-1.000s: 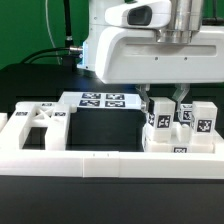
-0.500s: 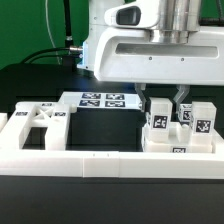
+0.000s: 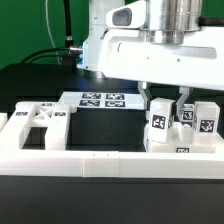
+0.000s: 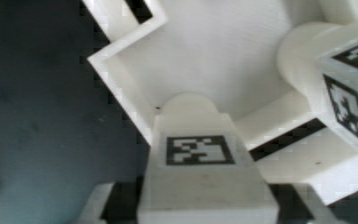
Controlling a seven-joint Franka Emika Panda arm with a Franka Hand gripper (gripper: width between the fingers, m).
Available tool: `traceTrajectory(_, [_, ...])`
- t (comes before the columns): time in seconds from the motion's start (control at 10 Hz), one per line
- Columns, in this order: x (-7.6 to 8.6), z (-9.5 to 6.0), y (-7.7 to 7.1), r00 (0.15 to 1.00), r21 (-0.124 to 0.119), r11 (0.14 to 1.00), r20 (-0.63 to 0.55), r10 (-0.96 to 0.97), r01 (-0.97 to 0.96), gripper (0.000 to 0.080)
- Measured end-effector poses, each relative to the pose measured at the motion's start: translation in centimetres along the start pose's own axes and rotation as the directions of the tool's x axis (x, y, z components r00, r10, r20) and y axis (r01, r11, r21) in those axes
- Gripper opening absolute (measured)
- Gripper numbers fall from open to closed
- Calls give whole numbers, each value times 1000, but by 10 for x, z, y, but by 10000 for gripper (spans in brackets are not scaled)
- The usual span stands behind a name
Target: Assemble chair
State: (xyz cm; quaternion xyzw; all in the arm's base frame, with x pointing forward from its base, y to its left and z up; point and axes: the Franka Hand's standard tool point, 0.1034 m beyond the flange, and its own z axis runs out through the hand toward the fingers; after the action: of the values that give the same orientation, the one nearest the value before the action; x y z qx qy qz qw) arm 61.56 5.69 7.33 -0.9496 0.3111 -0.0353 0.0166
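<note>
Gripper [image 3: 165,103] is down over the exterior view's right side of the work area, jaws pulled in narrow and clamped on a narrow chair part [image 3: 159,125].

Wrist view confirms it: the same part [image 4: 197,150] sits dead centre between the fingers, square tag facing the camera, rounded end pointing away from the wrist. Whether its lower end touches the table, I can't tell.

- Just beside it, toward the exterior view's right, stand two more tagged chair blocks [image 3: 207,120], upright and packed close. One of them fills the edge of the wrist view, tag partly cut off.
- X-braced chair back lies flat at the exterior view's left, well apart from the gripper and inside the white border wall [image 3: 90,160].
- Marker board [image 3: 100,100] lies flat behind the open patch of black table [image 3: 100,128], between the chair back and the block cluster.
- The border wall runs along the front edge; the block cluster stands right behind it.
- Arm housing blocks the area above the fingers in the exterior view.
- The upright chair blocks look joined to the white seat beneath them.
</note>
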Motion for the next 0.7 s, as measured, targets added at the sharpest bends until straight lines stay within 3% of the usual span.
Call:
traceTrajectory(0.4, [-1, 1, 0, 960, 15, 959, 0, 282, -282, 287])
traceTrajectory(0.7, [-2, 1, 1, 817, 50, 816, 28, 575, -576, 287])
